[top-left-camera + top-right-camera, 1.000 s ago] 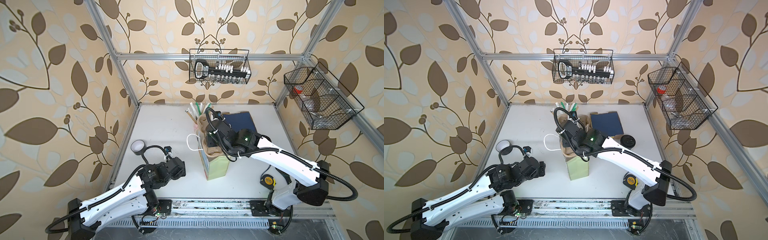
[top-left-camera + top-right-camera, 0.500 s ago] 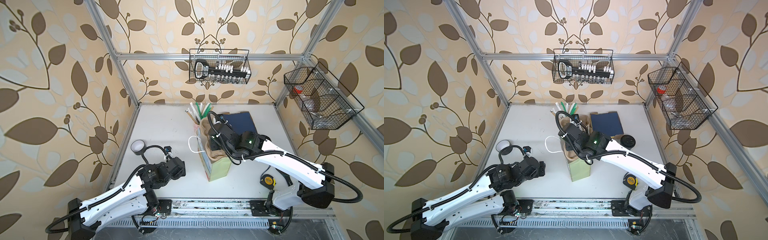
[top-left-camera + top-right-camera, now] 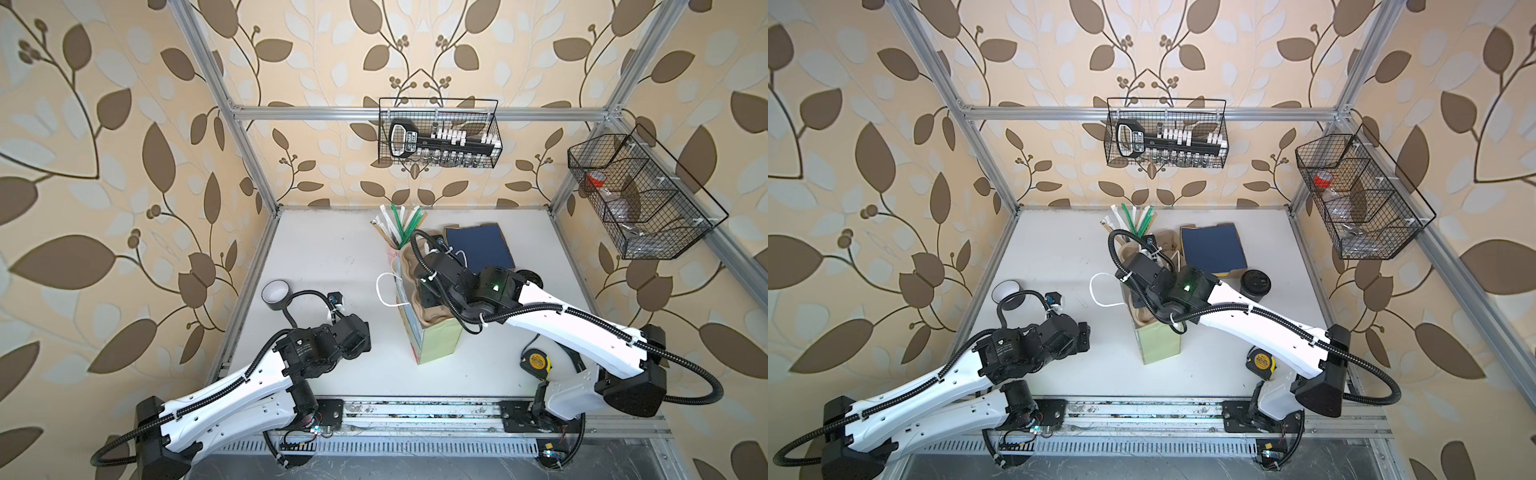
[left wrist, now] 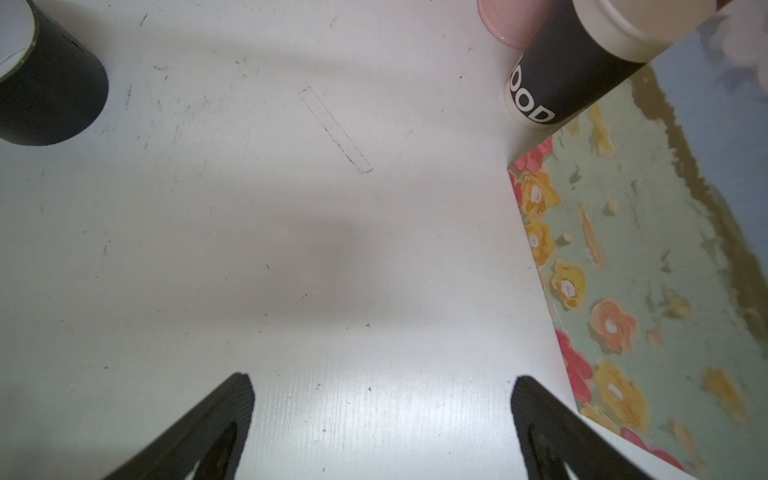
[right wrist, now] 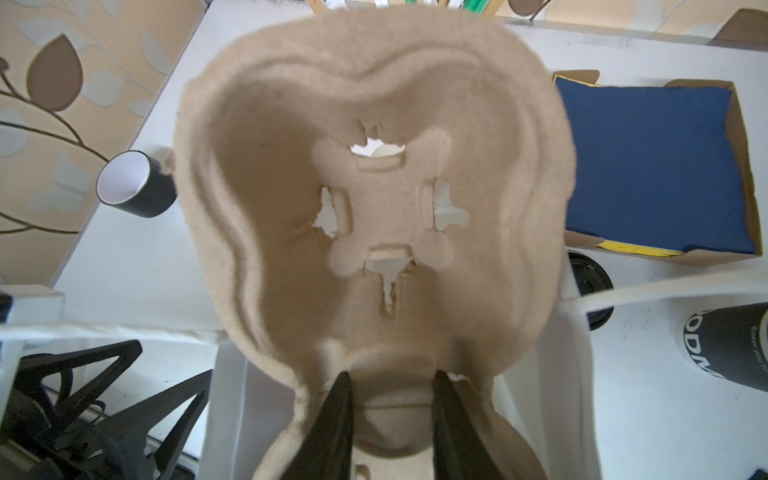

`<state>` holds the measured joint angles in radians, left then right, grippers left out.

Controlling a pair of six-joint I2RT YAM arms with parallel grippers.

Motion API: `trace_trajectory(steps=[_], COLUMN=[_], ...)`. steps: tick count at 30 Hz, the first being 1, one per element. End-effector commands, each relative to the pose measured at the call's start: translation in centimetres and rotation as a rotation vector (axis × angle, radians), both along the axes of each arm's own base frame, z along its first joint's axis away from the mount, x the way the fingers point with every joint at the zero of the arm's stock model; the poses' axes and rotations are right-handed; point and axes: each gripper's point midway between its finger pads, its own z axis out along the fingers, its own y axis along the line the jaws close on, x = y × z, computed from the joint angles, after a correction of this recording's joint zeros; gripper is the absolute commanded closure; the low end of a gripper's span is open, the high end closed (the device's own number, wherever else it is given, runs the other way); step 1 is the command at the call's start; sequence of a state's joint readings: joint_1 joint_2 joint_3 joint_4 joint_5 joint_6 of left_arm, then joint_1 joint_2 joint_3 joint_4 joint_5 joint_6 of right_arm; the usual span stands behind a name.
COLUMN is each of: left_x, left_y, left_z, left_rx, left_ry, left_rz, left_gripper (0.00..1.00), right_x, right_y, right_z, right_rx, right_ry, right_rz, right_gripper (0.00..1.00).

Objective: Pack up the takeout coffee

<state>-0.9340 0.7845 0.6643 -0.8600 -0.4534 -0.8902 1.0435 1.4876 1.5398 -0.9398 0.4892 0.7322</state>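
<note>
We've got one black cup (image 3: pixel 275 294) upright and open on the tabletop (image 3: pixel 332 249) near its left edge, apart from the left end effector (image 4: pixel 382 382), which is spread wide and empty. A second black cup (image 4: pixel 569 70) stands just beside the floral bag (image 4: pixel 644 270). The right end effector (image 5: pixel 391 376) pinches a pulp cup carrier (image 5: pixel 374 83) that sits partly in the bag's mouth.

right arm (image 3: pixel 1258 318) above bag (image 3: pixel 1162 348) | pulp carrier (image 3: pixel 1143 319) in bag | takeout coffee (image 3: pixel 1004 289) left
</note>
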Motion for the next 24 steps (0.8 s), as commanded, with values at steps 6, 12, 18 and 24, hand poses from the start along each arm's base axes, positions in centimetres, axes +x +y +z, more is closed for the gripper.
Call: trace_trajectory(steps=[6,12,18,24], left_x=[0.5,0.5,0.6,0.6], left_y=[0.8,0.8,0.9,0.9], left_z=[0.2,0.1,0.2,0.2], left_rx=[0.023,0.028,0.031,0.037], left_ry=[-0.026,-0.027,-0.031,-0.031], left_rz=[0.034,0.036,0.038,0.04], left_gripper=[0.01,0.01,0.01,0.01], right_x=[-0.6,-1.1,-1.6,-2.0], right_y=[-1.0,-1.0,-1.4,-1.9], right_z=[-2.1,-0.5,1.0,2.5], right_rx=[-0.047,-0.03,-0.044,-0.004], right_ry=[0.017,-0.006,-0.027,-0.049], right_rz=[-0.009,0.001,0.008,0.012], right_gripper=[0.72,0.72,0.72,0.72])
